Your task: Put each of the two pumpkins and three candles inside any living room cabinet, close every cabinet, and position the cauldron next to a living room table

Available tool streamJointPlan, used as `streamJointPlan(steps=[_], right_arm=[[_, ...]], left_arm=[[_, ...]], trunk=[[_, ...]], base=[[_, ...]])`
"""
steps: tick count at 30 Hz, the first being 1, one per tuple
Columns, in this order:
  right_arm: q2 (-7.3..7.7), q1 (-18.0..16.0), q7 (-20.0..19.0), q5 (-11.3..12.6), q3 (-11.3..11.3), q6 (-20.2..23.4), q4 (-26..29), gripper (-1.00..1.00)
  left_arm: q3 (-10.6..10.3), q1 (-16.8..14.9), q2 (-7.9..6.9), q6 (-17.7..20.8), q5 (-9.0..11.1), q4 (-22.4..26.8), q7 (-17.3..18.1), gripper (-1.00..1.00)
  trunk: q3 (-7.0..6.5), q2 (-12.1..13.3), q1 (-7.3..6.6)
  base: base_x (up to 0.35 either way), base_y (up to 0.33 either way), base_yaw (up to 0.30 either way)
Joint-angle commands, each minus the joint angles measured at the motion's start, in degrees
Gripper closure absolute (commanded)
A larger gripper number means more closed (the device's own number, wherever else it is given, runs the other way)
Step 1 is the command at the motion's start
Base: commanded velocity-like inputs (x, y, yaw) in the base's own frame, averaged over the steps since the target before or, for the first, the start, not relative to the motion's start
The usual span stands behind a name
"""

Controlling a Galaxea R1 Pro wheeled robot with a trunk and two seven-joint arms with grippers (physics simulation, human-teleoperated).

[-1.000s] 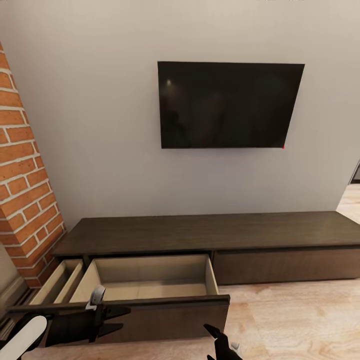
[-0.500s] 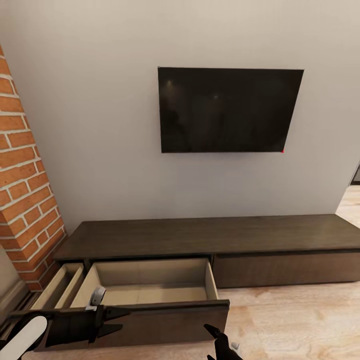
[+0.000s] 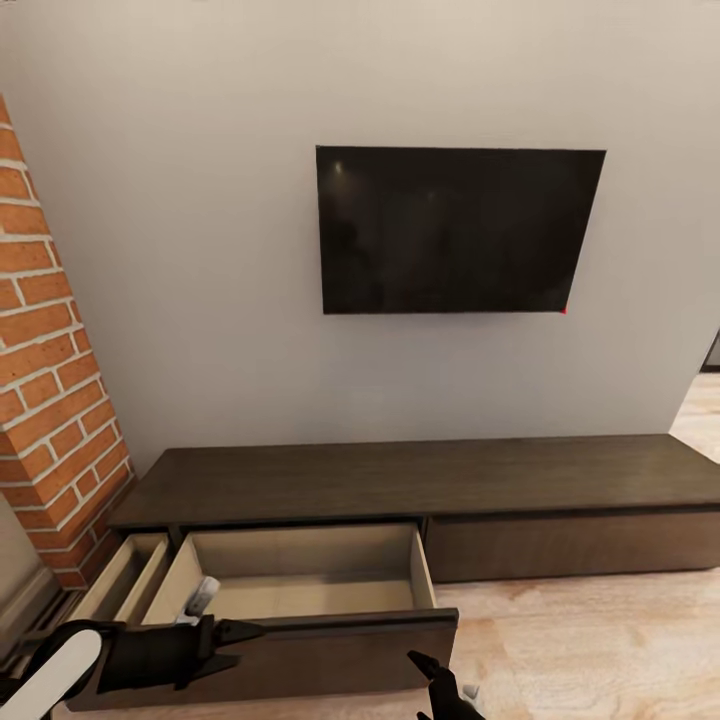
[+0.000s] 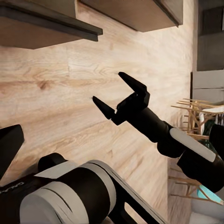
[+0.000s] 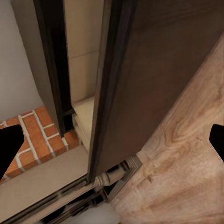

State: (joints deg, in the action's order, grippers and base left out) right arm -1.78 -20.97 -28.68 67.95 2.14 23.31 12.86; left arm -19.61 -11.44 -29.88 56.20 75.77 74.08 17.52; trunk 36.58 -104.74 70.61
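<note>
At six o'clock, the long dark-brown wood cabinet [image 3: 420, 480] has its drawer out; both black claws, left gripper [image 3: 225, 640] and right gripper [image 4: 119, 95], gape empty — fetch items next.

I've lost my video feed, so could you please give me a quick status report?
Left gripper open at drawer front. Right gripper open, empty. Cabinet has one drawer open, big compartment looks empty.
</note>
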Motion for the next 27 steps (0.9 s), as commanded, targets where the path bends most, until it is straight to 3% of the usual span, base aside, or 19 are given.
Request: streamJointPlan(steps=[1, 10, 18, 21, 27], right_arm=[[0.02, -0.03, -0.01, 0.42, 0.23, 0.04, -0.03, -1.0], [0.02, -0.03, 0.54, -1.44, 0.33, -0.3, -0.09, -1.0], [0.06, -0.03, 5.66, -3.74, 0.32, -0.17, 0.04, -1.0], [0.06, -0.03, 8.89, -3.85, 0.32, -0.13, 0.1, -1.0], [0.02, -0.03, 9.91, -3.83, 0.26, -0.58, 0.21, -1.0]], left_arm=[[-0.08, -0.18, 0.3, 0.03, -0.36, -0.01, -1.02, -1.0], [-0.01, -0.57, 1.11, -0.01, -0.36, 0.09, -9.67, -1.0], [0.04, -1.04, 1.28, -0.09, -0.41, 0.1, -16.66, -1.0], [0.07, -1.74, 2.0, -0.12, -0.44, 0.1, -22.32, -1.0], [0.02, -2.26, 4.75, -0.73, -0.51, 0.1, -32.59, -1.0]], trunk=[[-0.13, 0.39, -0.23], [-1.74, 4.0, -2.21], [-3.18, 7.21, -3.97], [-3.72, 8.41, -4.63], [-4.8, 10.82, -5.94]], base=[[0.0, 0.0, 0.0], [0.0, 0.0, 0.0], [0.0, 0.0, 0.0], [0.0, 0.0, 0.0], [0.0, 0.0, 0.0]])
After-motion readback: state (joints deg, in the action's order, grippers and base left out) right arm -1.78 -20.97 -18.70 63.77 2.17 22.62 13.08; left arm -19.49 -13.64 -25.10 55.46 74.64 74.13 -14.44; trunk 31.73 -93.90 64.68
